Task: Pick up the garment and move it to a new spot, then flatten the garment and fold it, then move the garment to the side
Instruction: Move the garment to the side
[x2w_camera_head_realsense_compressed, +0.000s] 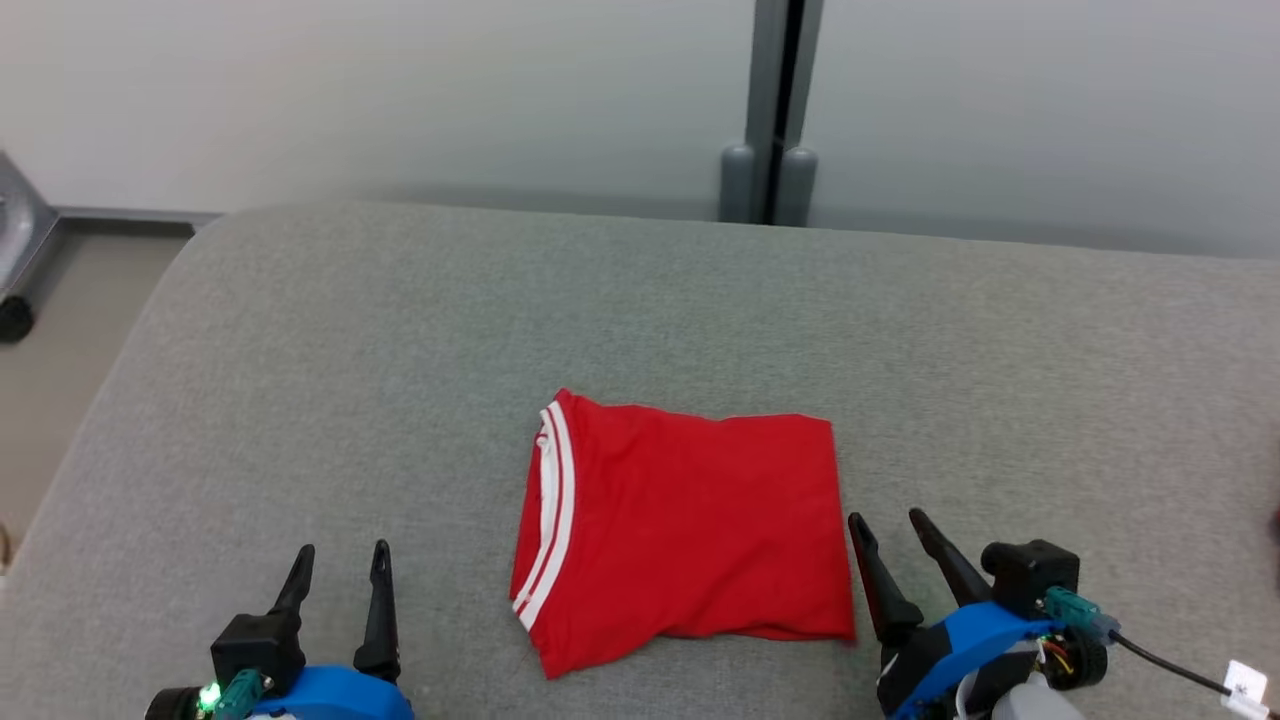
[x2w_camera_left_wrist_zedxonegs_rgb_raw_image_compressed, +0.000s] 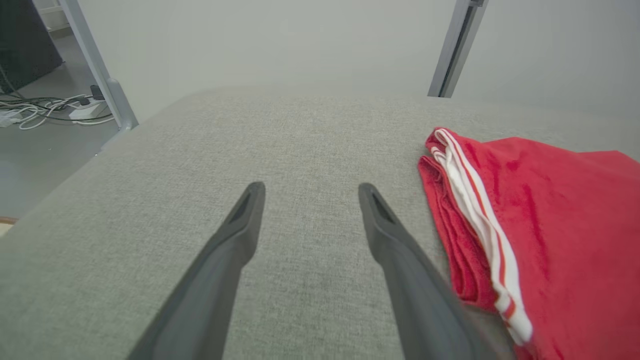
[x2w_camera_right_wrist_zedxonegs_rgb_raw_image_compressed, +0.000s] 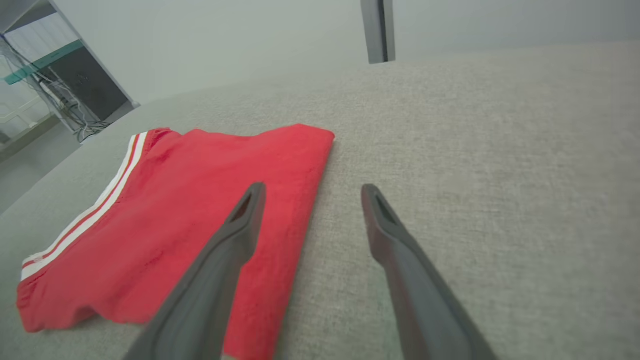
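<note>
Red cloth, folded into one rough rectangle, is the garment; in the head view it lies flat on the grey woven worktop, just below the centre. Two white stripes run along its 9 o'clock edge. Two grippers show here. The left gripper sits at 7 o'clock, fingers apart and holding nothing, well clear of the cloth. The right gripper sits at 5 o'clock, fingers apart, its tips just beside the garment's right edge. One small white tag hangs on a cable at the lower right; any print on it is too small to read. A pale wall and one grey post stand at 12 o'clock, with bare floor at 9 o'clock.

In the left wrist view, the left gripper stands spread over bare worktop. The garment lies at 3 o'clock, its striped edge nearest the fingers. Loose cables lie on the floor at 10 o'clock.

In the right wrist view, the right gripper is spread and empty. One finger shows in front of the garment; whether it touches cannot be told. A dark rack stands at 10 o'clock.
</note>
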